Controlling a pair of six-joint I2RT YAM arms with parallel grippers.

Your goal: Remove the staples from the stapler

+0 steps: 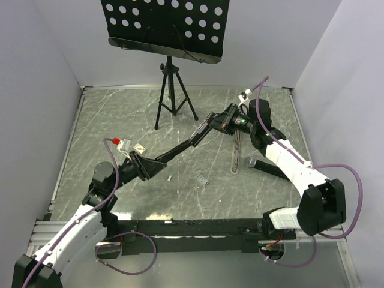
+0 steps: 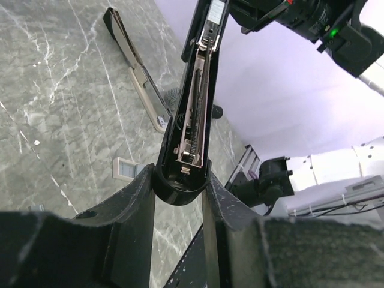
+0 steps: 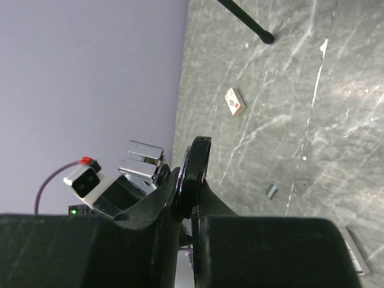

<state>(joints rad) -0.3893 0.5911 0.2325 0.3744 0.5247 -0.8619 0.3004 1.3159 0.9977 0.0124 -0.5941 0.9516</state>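
Stapler [image 1: 180, 146] hangs above the table [image 1: 120, 120], clenched endwise by left gripper [image 2: 179, 181] and right gripper [image 3: 191, 192]; only the left wrist view shows us its channel [image 2: 195, 102] holding a spring, with what may be the staples [image 3: 235, 101] lying below.

Left fingers [image 1: 147, 165] and right fingers [image 1: 219, 123] hold stapler [image 1: 180, 147] aloft.

On counter [image 1: 108, 120]: tripod stand [image 1: 165, 65] at back centre; staples [image 1: 140, 148] left of centre; loose bar [image 1: 236, 153] right of centre. Above centre, off the surface: stapler [image 1: 180, 149], slanting from near-left to far-right.
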